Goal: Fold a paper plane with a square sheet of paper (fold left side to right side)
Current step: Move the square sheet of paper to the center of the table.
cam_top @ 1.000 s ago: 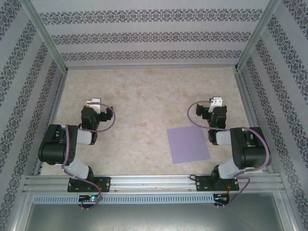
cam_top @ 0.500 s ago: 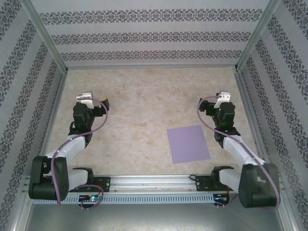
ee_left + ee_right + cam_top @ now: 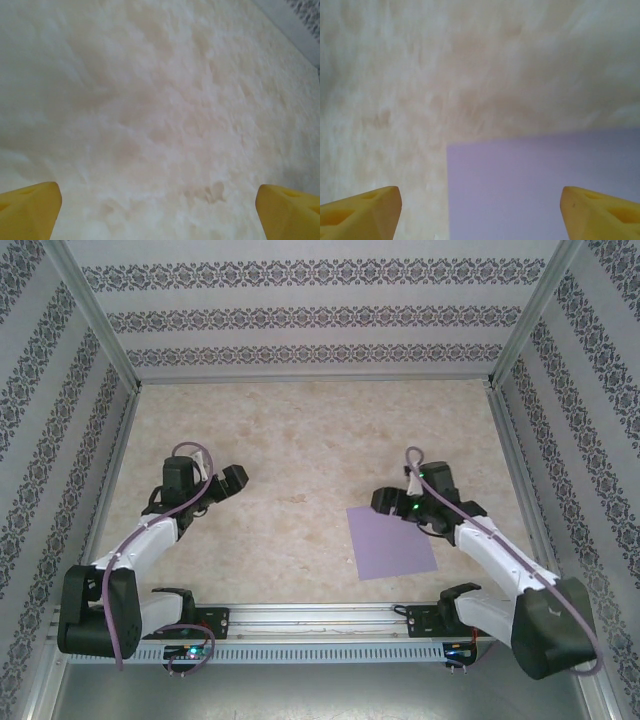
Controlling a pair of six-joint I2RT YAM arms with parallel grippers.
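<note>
Both arms have swung inward since the earlier frame, each wrist turned toward the middle of the table, and the sheet lies where it lay. Item 1, count one: square sheet of thin lilac paper (image 3: 392,540), matte, unmarked, flat and unfolded, at lower right of centre in the top view, slightly rotated against the near rail; in the right wrist view it takes up the lower right (image 3: 545,185), with one corner near the middle of the frame. Item 2, count two: black two-finger grippers on white-and-black arms. Left gripper (image 3: 228,480), left of centre in the top view, well apart from the sheet; in the left wrist view (image 3: 159,212) its two yellow fingertips (image 3: 30,210) sit at opposite bottom corners, jaws spread wide, nothing between them but bare table. Right gripper (image 3: 385,502), at the sheet's far left corner in the top view; in the right wrist view (image 3: 480,212) its two yellow fingertips (image 3: 365,210) also stand far apart, holding nothing, over that corner; contact with the paper cannot be told. Item 3, count one: beige marbled table surface (image 3: 300,440). Item 4, count two: purple cables (image 3: 190,450), one looped at each wrist. Item 5, count three: grey walls with dark ornamental bands (image 3: 310,315). Item 6, count one: aluminium rail (image 3: 320,618) along the bottom, carrying both bases.
</note>
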